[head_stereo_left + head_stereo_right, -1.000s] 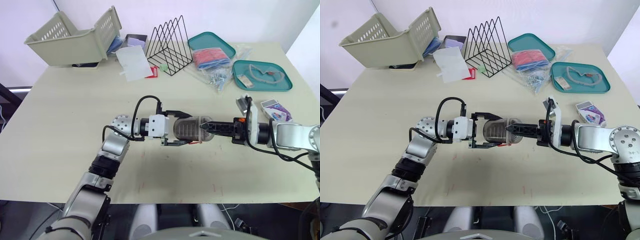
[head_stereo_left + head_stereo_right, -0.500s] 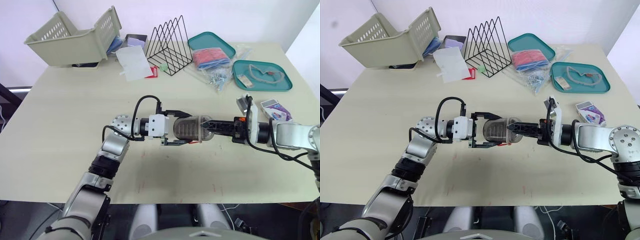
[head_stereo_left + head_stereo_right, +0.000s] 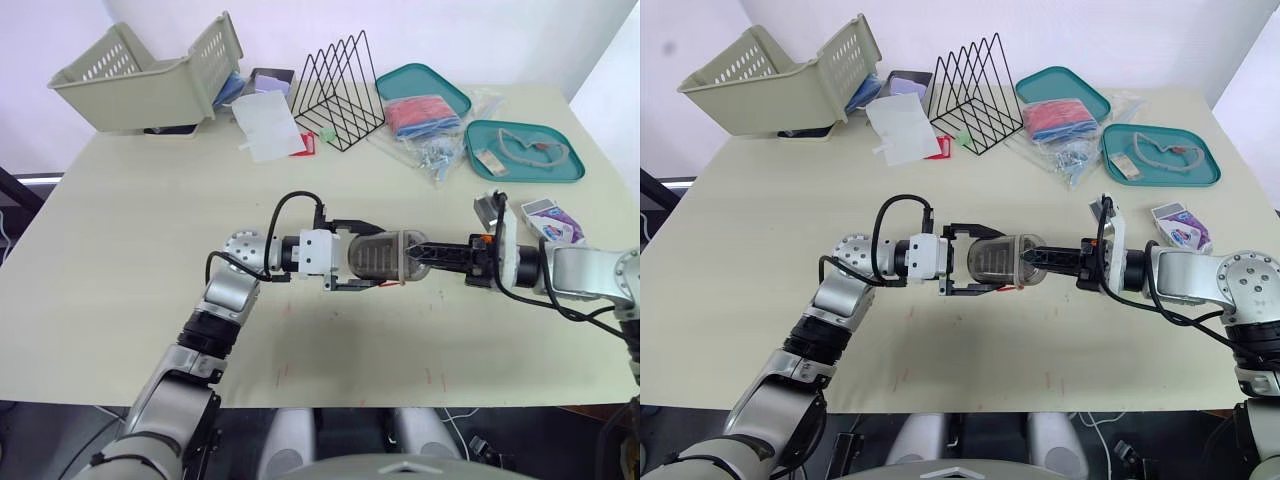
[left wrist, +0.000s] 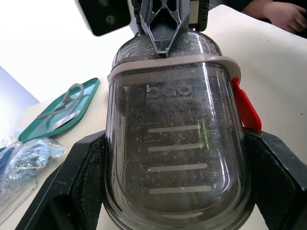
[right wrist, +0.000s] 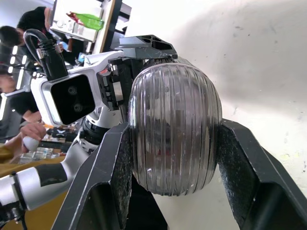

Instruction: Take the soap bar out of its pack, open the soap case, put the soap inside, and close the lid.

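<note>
Smoky grey plastic marks the soap case [image 3: 385, 257], which lies on its side just off the table's [image 3: 130, 260] middle toward 3 o'clock, held between the two arms. The left gripper [image 3: 373, 257] reaches in from 9 o'clock; its two black fingers [image 4: 72, 177] are spread about as wide as the case and press against its opposite sides. The right gripper [image 3: 412, 251] comes from 3 o'clock and clamps the case's other, rounded end, with one finger [image 5: 108, 172] flat on each flank. The case's two halves sit together along a pale band [image 4: 172, 63]. A small red tab [image 4: 245, 108] juts from one edge. No soap is inside, as the see-through wall shows; whether the case touches the tabletop cannot be told.

A small purple-and-white pack [image 3: 548, 220] lies at the table's 3 o'clock edge, well apart from the case and just beyond the right forearm. Farther back, a beige basket [image 3: 150, 80] sits tilted at 11 o'clock, a white sheet [image 3: 268, 125] beside it, and a black wire rack [image 3: 338, 90] at 12 o'clock. One teal tray [image 3: 425, 80] holding a red bag is at 1 o'clock, and a second teal tray [image 3: 560, 170] at 2 o'clock.
</note>
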Available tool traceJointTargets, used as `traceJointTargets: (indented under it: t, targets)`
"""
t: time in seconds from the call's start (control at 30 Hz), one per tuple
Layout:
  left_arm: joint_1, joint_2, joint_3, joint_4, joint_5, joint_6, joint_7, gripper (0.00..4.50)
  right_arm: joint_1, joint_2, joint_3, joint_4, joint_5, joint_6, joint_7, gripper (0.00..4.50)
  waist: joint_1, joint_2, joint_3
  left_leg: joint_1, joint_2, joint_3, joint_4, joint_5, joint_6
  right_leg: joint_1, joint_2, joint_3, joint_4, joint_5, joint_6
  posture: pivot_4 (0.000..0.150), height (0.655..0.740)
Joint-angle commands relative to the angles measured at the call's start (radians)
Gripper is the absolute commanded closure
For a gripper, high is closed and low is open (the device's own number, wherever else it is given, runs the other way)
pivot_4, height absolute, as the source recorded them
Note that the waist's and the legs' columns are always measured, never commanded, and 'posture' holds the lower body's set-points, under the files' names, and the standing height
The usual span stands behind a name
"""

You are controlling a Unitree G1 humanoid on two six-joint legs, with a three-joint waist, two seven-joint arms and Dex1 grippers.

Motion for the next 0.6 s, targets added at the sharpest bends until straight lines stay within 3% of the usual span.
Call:
traceJointTargets:
  t: [0.03,0.6]
  targets:
    - [0.007,0.012,0.011,-0.024,-0.017,-0.001,0.006,1.02,0.003,0.011,-0.039,-0.048,0.045,0.042,0.122,2.57,0.0,0.0,0.0,0.0,0.0,0.0,0.0,0.0,0.0,0.0,0.0,0.0,0.0,0.0,0.0,0.15,0.74]
    - [0.006,0.042,0.01,0.0,-0.01,0.022,0.018,1.02,0.055,-0.07,-0.083,-0.024,0.045,0.034,0.126,2.57,0.001,0.0,0.0,0.0,0.0,0.0,0.0,0.0,0.0,0.0,0.0,0.0,0.0,0.0,0.0,0.15,0.74]
